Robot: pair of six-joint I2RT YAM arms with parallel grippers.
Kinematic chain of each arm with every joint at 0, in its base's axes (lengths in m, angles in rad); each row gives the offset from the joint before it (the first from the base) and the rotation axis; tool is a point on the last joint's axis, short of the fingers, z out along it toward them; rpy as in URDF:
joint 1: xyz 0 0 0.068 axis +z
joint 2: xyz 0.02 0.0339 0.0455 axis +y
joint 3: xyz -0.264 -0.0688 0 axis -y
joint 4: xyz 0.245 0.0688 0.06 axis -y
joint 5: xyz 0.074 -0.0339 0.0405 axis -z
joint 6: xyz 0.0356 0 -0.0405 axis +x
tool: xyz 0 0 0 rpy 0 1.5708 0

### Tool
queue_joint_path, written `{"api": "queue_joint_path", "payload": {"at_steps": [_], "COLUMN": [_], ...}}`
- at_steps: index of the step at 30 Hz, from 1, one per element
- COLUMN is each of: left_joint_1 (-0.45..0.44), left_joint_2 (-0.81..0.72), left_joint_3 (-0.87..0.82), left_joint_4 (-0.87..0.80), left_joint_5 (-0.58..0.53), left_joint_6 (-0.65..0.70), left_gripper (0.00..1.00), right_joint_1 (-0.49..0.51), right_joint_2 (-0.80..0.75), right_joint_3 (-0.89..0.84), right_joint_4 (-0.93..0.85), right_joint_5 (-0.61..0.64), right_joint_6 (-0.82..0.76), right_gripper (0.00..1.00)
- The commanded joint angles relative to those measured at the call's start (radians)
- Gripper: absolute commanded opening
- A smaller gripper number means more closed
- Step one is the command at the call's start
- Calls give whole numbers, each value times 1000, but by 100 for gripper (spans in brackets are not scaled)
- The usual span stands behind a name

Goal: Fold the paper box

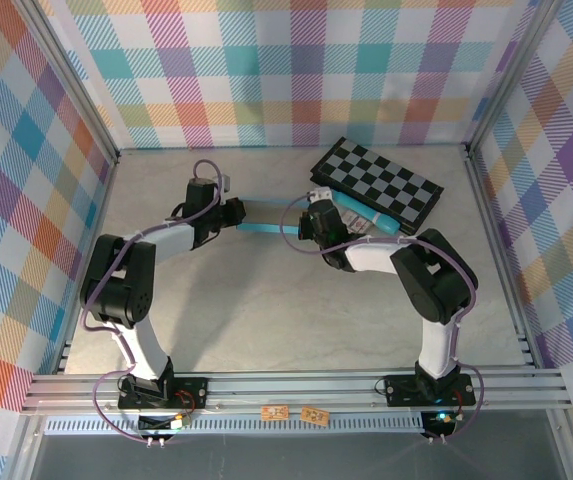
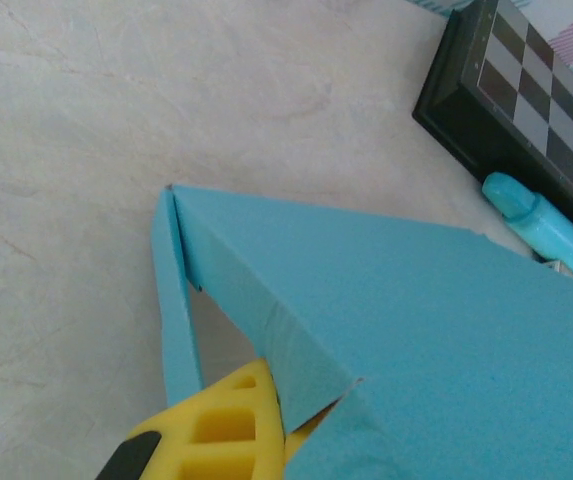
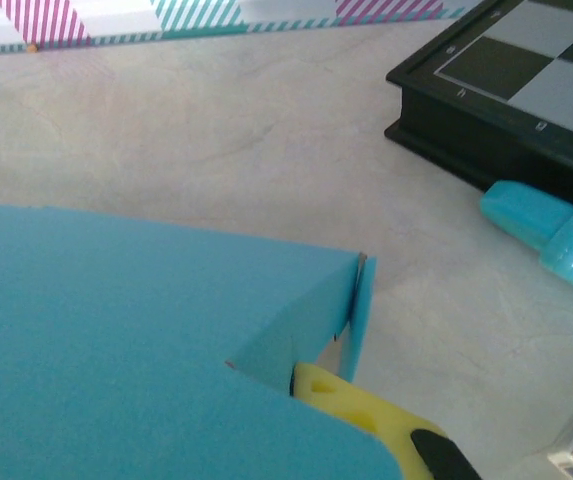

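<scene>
Plaid walls (image 1: 296,70) ring a pale marbled tabletop (image 1: 266,310) where two robot arms meet over the paper box (image 1: 271,216), a teal shell spanning the gap between them in the far half of the table, left of a black-and-grey checkerboard (image 1: 381,180) and a slim teal tube (image 1: 371,215). The left fingers (image 2: 228,425) are pressed together on the box's left end, one yellow finger showing under the end panel beside a narrow side flap that stands ajar. Its partner is hidden by the card. The right fingers (image 3: 351,395) pinch the right end the same way, just inside a loose corner flap. The body looks only partly formed, and the step in hand appears to be folding a long panel with both arms. The next move likely calls for both arms to let go, then take hold again and work the long panel together, gently enough not to crease the thin card.
</scene>
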Motion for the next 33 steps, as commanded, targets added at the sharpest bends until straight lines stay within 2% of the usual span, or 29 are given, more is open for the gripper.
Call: {"api": "queue_joint_path", "payload": {"at_steps": [1, 9, 14, 17, 21, 28, 29, 33], "left_joint_1": [-18, -45, -67, -74, -80, -85, -86, -94], "left_joint_2": [-2, -21, -33, -29, -30, -36, -39, -61], "left_joint_3": [-65, -97, -104, -104, -97, -81, -79, -77], "left_joint_4": [-92, -141, -173, -176, -179, -199, -203, -229], "left_joint_5": [47, -37, -104, -118, -124, -125, -127, -136], "left_joint_6": [-3, 34, 61, 64, 65, 51, 50, 33], "left_gripper": [0, 0, 0, 0, 0, 0, 1, 20], "right_joint_1": [10, 11, 11, 11, 11, 10, 10, 10], "right_joint_2": [49, 2, -21, -41, -77, -167, -181, -250], "right_joint_3": [-13, -1, 30, 44, 42, -10, -17, -64], "right_joint_4": [-129, -241, -318, -373, -447, -508, -517, -531], "right_joint_5": [-3, 45, 42, 29, 16, -49, -67, -148], "right_joint_6": [-2, 73, 106, 146, 212, 285, 296, 345], "right_gripper": [0, 2, 7, 15, 36, 46, 47, 51]}}
